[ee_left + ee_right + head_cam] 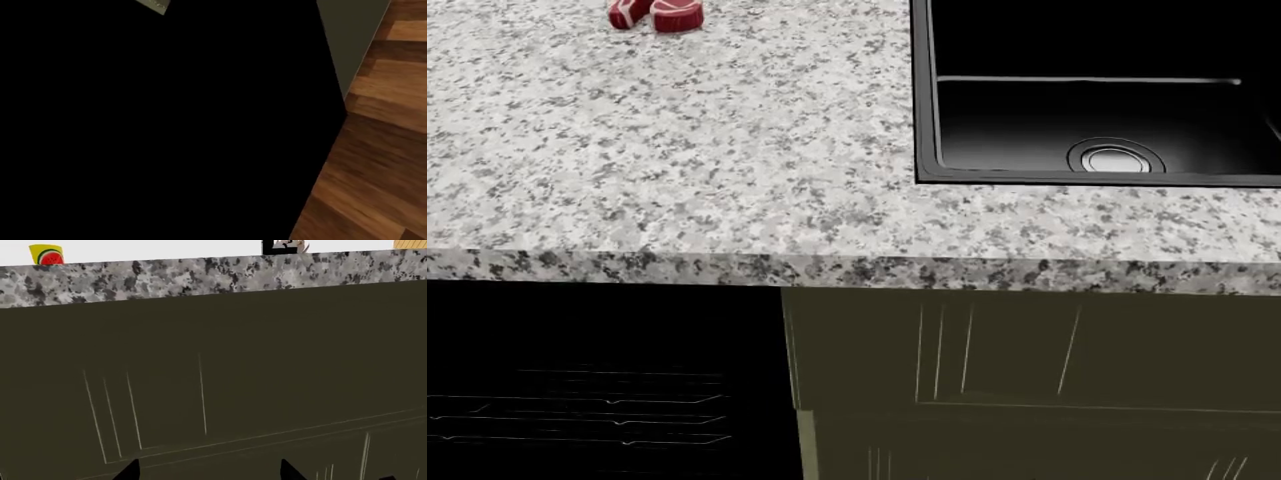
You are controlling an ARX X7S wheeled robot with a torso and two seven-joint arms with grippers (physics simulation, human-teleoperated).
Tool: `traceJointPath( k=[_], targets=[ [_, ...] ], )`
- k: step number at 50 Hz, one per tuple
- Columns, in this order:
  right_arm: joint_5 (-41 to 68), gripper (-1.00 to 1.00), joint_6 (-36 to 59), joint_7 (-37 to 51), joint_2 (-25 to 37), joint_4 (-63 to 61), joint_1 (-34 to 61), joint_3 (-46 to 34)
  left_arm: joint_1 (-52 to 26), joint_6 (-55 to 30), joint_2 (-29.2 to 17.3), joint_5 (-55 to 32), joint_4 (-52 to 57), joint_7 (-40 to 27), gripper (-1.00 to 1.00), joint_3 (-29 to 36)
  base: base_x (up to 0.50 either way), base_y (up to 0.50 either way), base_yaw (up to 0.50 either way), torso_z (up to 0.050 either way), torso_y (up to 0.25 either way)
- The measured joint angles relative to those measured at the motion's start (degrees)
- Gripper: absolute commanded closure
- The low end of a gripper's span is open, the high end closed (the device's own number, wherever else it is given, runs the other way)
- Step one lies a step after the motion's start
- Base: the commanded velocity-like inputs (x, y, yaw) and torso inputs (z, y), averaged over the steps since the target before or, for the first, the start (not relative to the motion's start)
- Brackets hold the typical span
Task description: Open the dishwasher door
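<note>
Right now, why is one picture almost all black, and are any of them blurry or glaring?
Left wrist view: a flat black surface, probably the dishwasher door, fills most of the frame with no detail; around it show an olive cabinet panel, a small grey piece and the wood floor, slightly soft. Head view: evenly lit, sharp granite countertop, no glare; the sink is dark. Right wrist view: the olive cabinet front is dim, without harsh shadows.

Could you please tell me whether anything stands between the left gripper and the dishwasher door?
Nothing visible does: the dishwasher door fills most of the left wrist view as plain black, with wooden floor beside it.
</note>
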Motion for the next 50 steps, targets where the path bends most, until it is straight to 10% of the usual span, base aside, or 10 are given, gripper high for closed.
traceJointPath(
  k=[50],
  targets=[
    [0.5,-1.0,-0.6,-0.2,-0.2,1.5,0.9,-0.9,9.5,0.4,3.0,8.2,-1.2,-2.7,1.0,0.2,0.0,0.01,0.0,0.0,0.0]
  ],
)
